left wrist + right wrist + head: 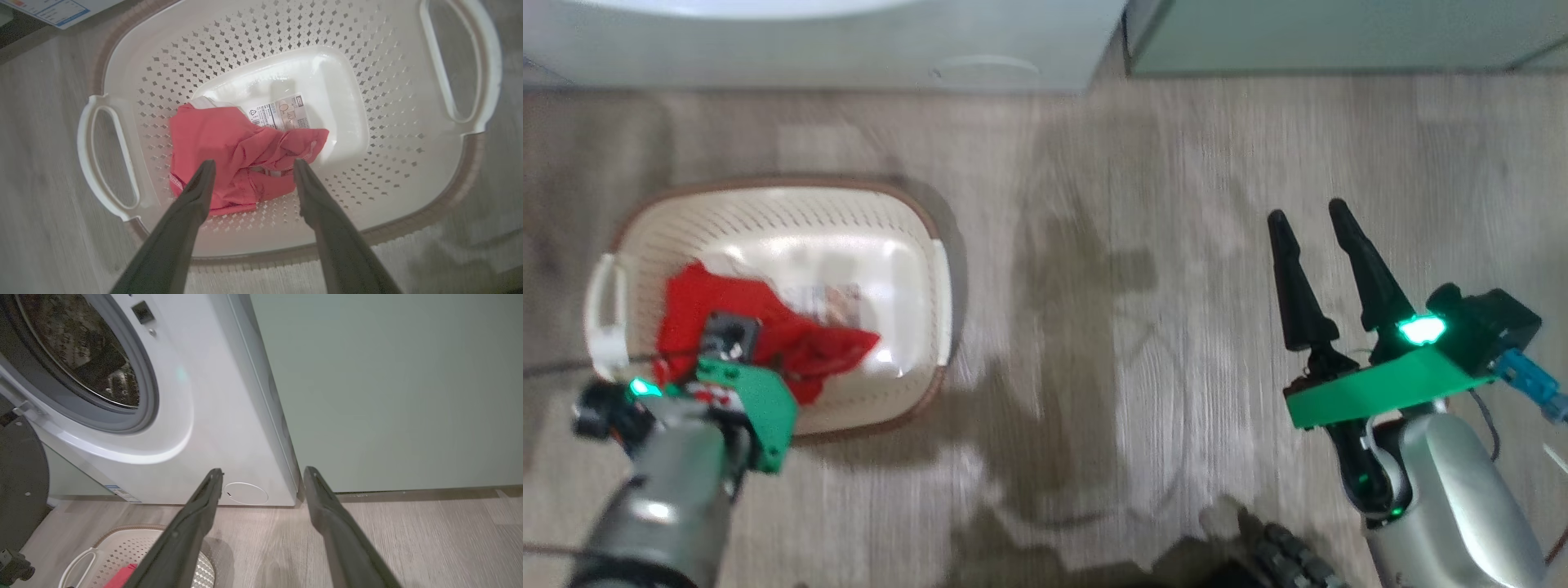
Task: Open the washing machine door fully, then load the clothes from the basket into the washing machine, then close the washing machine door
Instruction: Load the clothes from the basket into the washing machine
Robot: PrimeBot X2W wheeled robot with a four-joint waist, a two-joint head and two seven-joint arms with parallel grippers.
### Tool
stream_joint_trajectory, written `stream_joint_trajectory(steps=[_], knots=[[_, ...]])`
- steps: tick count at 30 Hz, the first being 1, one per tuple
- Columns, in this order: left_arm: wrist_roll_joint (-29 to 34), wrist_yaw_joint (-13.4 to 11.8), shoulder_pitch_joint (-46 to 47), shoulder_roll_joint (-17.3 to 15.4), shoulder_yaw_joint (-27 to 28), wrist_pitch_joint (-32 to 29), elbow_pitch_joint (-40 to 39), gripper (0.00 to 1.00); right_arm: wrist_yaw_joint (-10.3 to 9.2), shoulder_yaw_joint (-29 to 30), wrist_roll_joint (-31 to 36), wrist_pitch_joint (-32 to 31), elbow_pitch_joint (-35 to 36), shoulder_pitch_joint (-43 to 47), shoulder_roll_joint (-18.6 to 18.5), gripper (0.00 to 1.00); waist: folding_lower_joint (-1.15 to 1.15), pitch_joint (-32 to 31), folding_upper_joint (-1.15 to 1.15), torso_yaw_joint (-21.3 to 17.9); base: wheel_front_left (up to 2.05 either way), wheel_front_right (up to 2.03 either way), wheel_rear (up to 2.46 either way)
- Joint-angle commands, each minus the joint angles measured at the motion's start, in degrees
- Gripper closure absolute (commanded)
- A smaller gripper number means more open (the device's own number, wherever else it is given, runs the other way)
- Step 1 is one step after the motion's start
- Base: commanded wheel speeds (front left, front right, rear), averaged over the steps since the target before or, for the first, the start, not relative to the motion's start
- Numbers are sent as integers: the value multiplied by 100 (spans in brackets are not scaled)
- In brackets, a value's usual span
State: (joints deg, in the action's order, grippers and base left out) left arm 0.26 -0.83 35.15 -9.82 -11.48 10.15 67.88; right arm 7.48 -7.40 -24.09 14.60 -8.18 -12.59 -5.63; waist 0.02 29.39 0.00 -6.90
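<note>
Left gripper [253, 162] hangs over the cream-white perforated plastic basket [245, 53], dark fingers spread wide and empty, tips above the bright red bundle of clothes [229, 139]. Touching the cloth or not, I cannot tell. The bundle lies on the basket's bottom, partly over a sticker [282, 116]. The basket sits on the left of the grey wood-look floor [1135, 245], near the white front-loading washing machine [196, 449]. Its steel drum [90, 363] is uncovered, the black-rimmed round door [20, 477] swung out left. Right gripper [1307, 211], also spread and empty, hovers over the floor, well right of the basket.
</note>
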Motion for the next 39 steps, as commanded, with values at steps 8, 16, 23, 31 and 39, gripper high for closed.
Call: stream_joint_trajectory(steps=[8, 16, 23, 31, 39], knots=[[484, -36, 742, -920, -327, -439, 436, 0, 1, -344, -84, 40, 307, -285, 174, 0, -2, 1341, 0, -712, 0, 0, 0], [422, 89, 1138, -1469, -323, -897, 547, 0, 1, -550, -336, 40, 350, -481, 263, 0, -2, 1977, 0, -1086, 0, 0, 0], [496, 8, 1459, -1919, -439, -1585, 586, 0, 1, -803, -630, 40, 393, -648, 273, 0, -2, 2390, 0, -1314, 0, 0, 0], [388, -69, 1724, -2014, -428, -2006, 598, 0, 1, -862, -653, 40, 490, -751, 274, 0, -2, 2654, 0, -1385, 0, 0, 0], [323, -206, 1915, -1957, -458, -2200, 602, 0, 1, -855, -598, 40, 628, -811, 275, 0, -2, 2802, 0, -1383, 0, 0, 0]])
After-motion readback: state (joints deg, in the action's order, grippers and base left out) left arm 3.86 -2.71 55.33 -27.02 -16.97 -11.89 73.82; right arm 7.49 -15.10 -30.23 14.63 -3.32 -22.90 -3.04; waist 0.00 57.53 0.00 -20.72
